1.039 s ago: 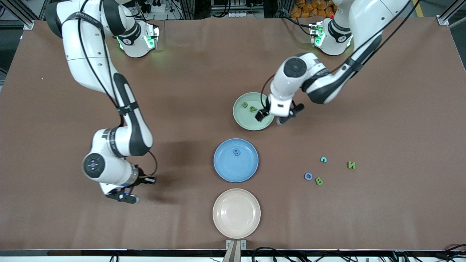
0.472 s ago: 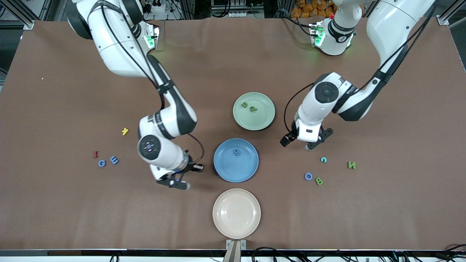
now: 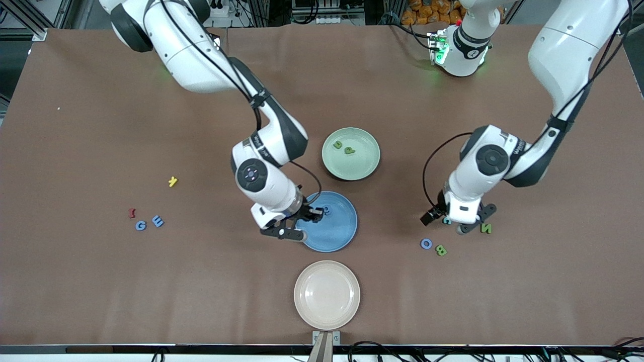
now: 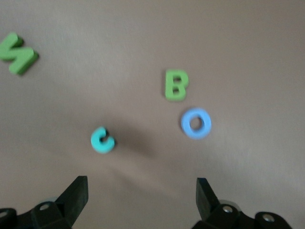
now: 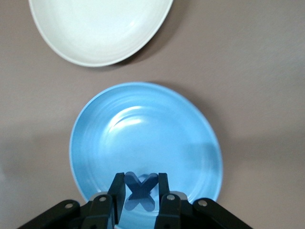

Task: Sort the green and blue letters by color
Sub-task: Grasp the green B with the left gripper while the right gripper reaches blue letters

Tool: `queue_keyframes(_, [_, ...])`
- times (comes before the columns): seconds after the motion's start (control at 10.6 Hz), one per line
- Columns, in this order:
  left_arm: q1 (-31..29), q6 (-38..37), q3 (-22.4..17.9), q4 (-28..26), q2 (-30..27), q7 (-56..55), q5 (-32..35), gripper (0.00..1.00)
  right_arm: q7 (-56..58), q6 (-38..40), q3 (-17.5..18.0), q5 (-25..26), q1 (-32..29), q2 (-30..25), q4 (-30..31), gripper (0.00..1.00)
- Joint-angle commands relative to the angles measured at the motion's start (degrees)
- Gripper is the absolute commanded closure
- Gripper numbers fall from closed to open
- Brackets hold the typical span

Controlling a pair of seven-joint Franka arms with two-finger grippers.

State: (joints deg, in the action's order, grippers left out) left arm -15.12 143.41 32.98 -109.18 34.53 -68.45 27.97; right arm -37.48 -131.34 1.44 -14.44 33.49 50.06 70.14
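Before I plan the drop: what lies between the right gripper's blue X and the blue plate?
Nothing. In the right wrist view the right gripper holds the blue X directly over the blue plate.

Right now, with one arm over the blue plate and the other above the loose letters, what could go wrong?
1. The right gripper holds the blue X well inside the edge of the blue plate; released here, it should land on the plate.
2. The left gripper is open above the C, with the B and the O close together nearby; it might take the teal C or nudge the pair.
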Motion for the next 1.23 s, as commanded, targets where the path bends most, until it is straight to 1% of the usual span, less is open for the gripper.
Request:
queue_keyframes(0.0, [0.44, -0.50, -1.60, 7.99, 6.41, 4.44, 0.78, 0.00, -1.98, -1.38, 0.14, -0.15, 1.49, 0.57, -0.44, 0.01])
queue_keyframes(0.09, [1.13, -3.37, -3.08, 11.23, 8.16, 5.94, 0.78, 0.00, -1.72, -1.29, 0.22, -0.23, 1.49, 0.57, -0.70, 0.00])
queue_keyframes(0.19, [2.71, -10.71, -3.44, 17.36, 10.97, 7.78, 0.43, 0.00, -1.02, -0.33, 0.23, -0.23, 1.32, -0.30, -0.71, 0.00])
queue_keyframes(0.28, [3.77, -16.61, -3.44, 22.29, 13.43, 8.32, 0.42, 0.00, 1.68, 3.85, -0.12, 0.20, 0.62, -1.18, -0.71, 0.00])
queue_keyframes(0.38, [4.04, -17.63, -3.44, 24.17, 14.41, 8.50, 0.42, 0.00, 9.89, 10.07, -0.56, 0.55, -0.52, -1.97, -0.71, 0.00])
queue_keyframes(0.47, [4.04, -17.64, -3.44, 24.45, 14.68, 9.03, 0.34, 0.00, 13.54, 12.48, -0.57, 0.56, -2.79, -2.94, -0.71, 0.00])
queue_keyframes(0.57, [4.04, -17.55, -3.44, 24.62, 14.77, 9.12, 0.25, 0.00, 16.79, 12.60, -0.65, 1.25, -5.42, -3.12, -0.71, 0.00])
queue_keyframes(0.66, [5.00, -17.64, -3.44, 26.02, 15.47, 9.12, -0.45, 0.00, 23.53, 12.68, -0.48, 3.09, -7.80, -3.12, -0.71, 0.00])
queue_keyframes(0.85, [6.67, -17.55, -3.44, 30.14, 18.10, 9.03, -0.72, 0.00, 35.22, 12.86, -1.35, 4.15, -14.21, -3.39, -0.71, 0.00])
queue_keyframes(0.94, [7.11, -17.46, -3.53, 30.94, 18.72, 9.12, -0.63, 0.00, 43.03, 13.12, -1.36, 4.94, -17.37, -3.56, -0.62, 0.00])
queue_keyframes(1.04, [7.47, -16.94, -3.97, 31.30, 19.16, 9.03, -0.63, 0.00, 49.28, 13.21, -1.27, 5.04, -21.14, -3.65, -0.36, 0.00])
queue_keyframes(1.13, [8.60, -16.15, -5.36, 31.65, 19.25, 8.94, -0.63, 0.00, 53.35, 14.08, -1.62, 5.39, -23.88, -4.00, -0.18, 0.00])
